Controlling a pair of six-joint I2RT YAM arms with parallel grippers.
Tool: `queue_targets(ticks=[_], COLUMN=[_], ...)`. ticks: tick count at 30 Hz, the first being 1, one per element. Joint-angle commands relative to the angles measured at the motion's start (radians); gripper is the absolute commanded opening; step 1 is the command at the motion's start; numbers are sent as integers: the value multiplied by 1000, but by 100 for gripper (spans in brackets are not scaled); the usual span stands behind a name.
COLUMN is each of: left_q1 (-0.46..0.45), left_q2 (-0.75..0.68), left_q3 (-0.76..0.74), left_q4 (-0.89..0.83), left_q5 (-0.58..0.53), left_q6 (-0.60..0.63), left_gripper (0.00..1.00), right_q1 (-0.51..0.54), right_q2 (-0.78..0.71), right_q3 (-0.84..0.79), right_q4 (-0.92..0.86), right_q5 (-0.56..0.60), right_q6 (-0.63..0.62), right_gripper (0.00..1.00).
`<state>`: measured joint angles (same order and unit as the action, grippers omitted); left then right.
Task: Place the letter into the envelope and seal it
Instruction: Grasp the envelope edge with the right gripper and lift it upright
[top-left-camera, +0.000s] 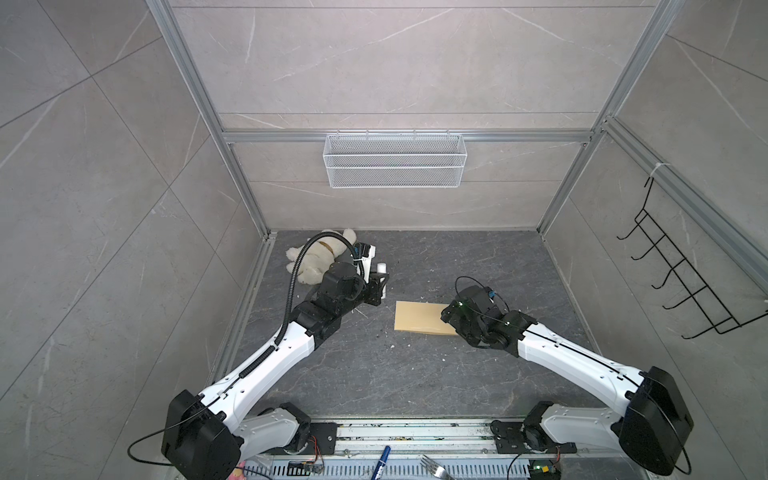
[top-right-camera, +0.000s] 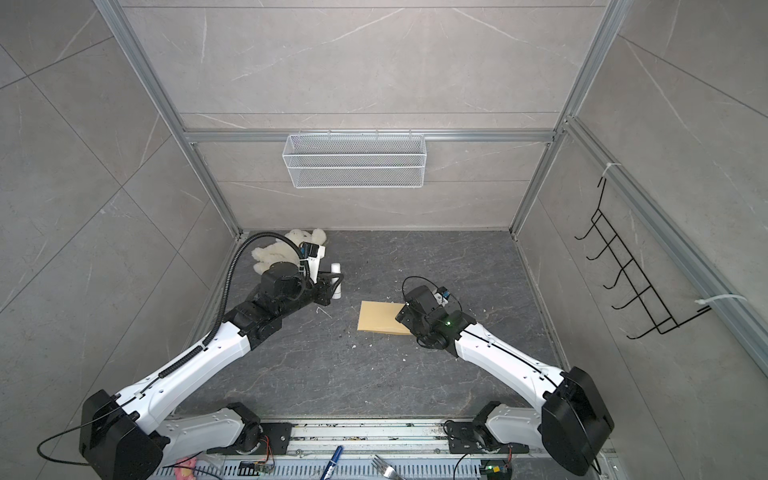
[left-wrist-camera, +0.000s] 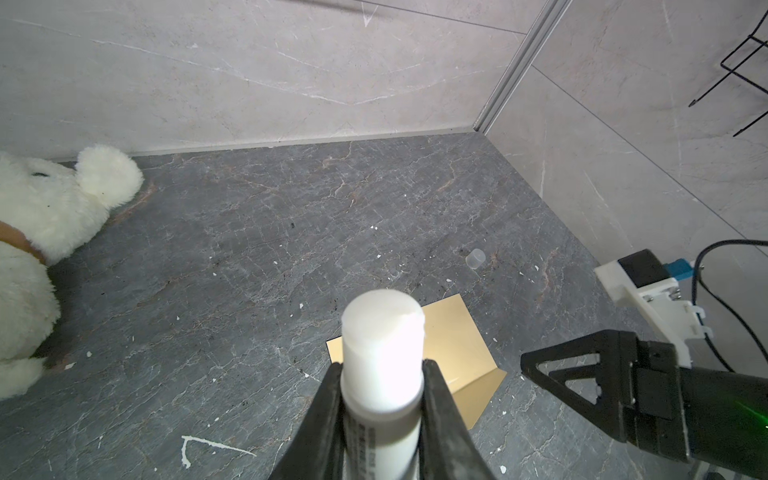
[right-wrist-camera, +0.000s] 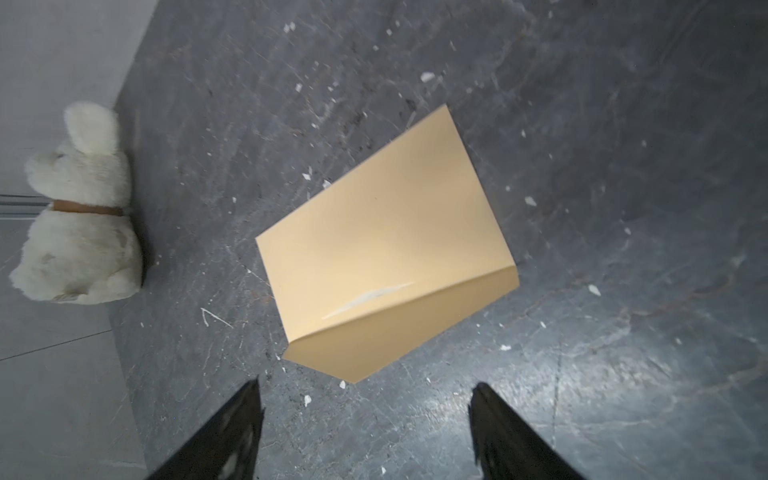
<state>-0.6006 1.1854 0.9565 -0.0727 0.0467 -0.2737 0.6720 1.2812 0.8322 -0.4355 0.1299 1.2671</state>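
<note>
While one envelope (top-left-camera: 419, 318) lay flat on the dark table (top-left-camera: 374, 374), flap open (right end hidden beneath the right gripper (right-wrist-camera: 365, 384) in both top views), stock counted:
- one glue stick (left-wrist-camera: 380, 332), clamped in the left gripper (left-wrist-camera: 382, 365)
- right gripper's jaws apart, empty
- one plush toy (right-wrist-camera: 79, 216) and one clear cap (left-wrist-camera: 476, 258), both apart from the envelope

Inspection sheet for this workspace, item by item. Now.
Surface: dark marbled slab, strewn with white flecks.
Job's things: envelope lies flat, flap open, a pale smear beside the fold; letter not seen, perhaps inside.
Clutter: plush toy in the back left corner; clear cap loose on the slab; marker and fork on the front rail.
Pincers: left pincer shut on an uncapped glue stick; right pincer open above the flap, holding nothing.
Cables: corrugated conduit along the left arm; thin black cable looped at the right wrist.
Surroundings: mesh basket on the back wall; wire hook rack on the right wall.
</note>
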Motion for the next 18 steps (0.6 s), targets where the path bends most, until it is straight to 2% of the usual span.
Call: queue_targets(ticks=[1,5,18], left_q1=[-1,-1,0], left_q2=[7,13,23], left_q3=[0,1,-3], left_q4=[68,70,73], left_q5=[10,11,12], left_q6=[24,24,33], left_gripper=[0,0,0], right_q1=[6,23,37], right_q2=[36,83,184], right_q3=[-68,-106,-82], right_q4=[60,145,200], right_q5=[-84,-110,-83], right_q6=[168,236,257], right_gripper=[75,71,55])
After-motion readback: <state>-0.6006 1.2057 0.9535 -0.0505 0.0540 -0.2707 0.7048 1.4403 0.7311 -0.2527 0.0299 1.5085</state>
